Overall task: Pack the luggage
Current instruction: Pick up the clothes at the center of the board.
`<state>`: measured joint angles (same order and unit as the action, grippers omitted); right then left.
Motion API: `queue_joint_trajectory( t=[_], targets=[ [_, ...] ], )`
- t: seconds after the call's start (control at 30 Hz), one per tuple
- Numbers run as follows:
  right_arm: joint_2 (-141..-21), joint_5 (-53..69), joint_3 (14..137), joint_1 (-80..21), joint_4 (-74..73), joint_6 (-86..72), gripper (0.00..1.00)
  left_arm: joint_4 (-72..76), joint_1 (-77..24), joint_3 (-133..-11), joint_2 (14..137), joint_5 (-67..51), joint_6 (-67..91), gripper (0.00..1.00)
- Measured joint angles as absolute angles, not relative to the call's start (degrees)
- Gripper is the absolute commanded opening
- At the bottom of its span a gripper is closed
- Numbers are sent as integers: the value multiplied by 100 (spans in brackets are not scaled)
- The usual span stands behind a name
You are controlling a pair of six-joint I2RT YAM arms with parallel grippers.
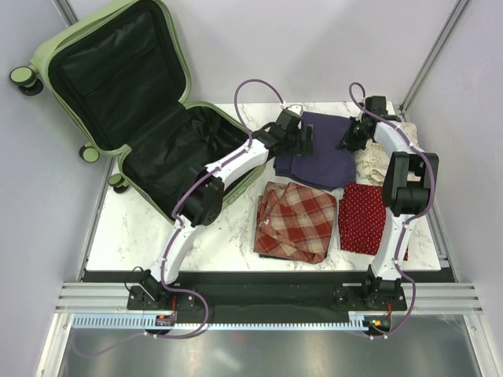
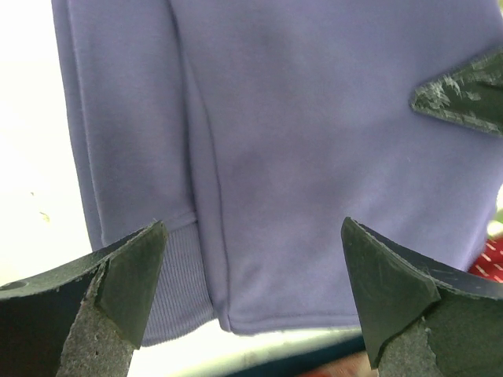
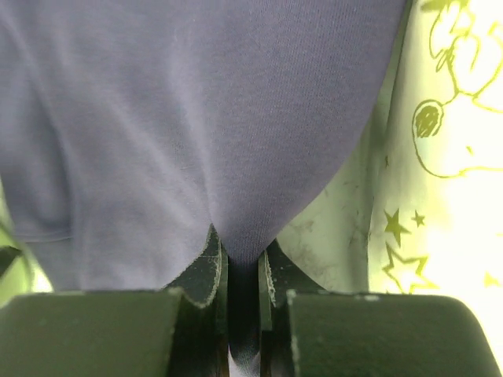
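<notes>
- While the left gripper [image 1: 308, 139] is hanging spread wide over the left part of the folded purple fleece sweatshirt [image 1: 326, 157], nothing is sitting btwn its fingers; the wrist cam is showing the ribbed hem below them.
- The right gripper [image 3: 242, 267] is pinching a fold of the same sweatshirt at its right edge, w/ the jaws pressing nearly together on the fabric.
- The luggage [image 1: 118, 78], a small pale sage-green hard-shell suitcase w/ black lining, is lying open at the far-left corner of the white marble-look table [image 1: 149, 236]. Its lid is leaning back past the table edge, casters sticking out to the left. Both halves are showing only black lining.
- The sweatshirt is lying just right of the suitcase's lower half, near the far edge.
- A red-and-tan plaid cloth [image 1: 295, 220] is lying folded nearer the arm bases, in front of the sweatshirt.
- A red white-dotted cloth [image 1: 363, 216] is lying just right of the plaid one.
- A cream printed cloth [image 1: 368, 163] w/ star and cartoon outlines is lying beside the sweatshirt, partly under the right arm.
</notes>
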<state>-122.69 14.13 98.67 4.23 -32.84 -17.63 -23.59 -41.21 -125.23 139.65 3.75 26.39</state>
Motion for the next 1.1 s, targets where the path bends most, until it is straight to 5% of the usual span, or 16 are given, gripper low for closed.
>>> queue_joint_trajectory(
  t=[1.1],
  targets=[
    [-12038, 1302, 12849, -231, -4696, -1988, 0, -3020, -3183, -11268, 11251, -513, 2779, 100]
  ],
)
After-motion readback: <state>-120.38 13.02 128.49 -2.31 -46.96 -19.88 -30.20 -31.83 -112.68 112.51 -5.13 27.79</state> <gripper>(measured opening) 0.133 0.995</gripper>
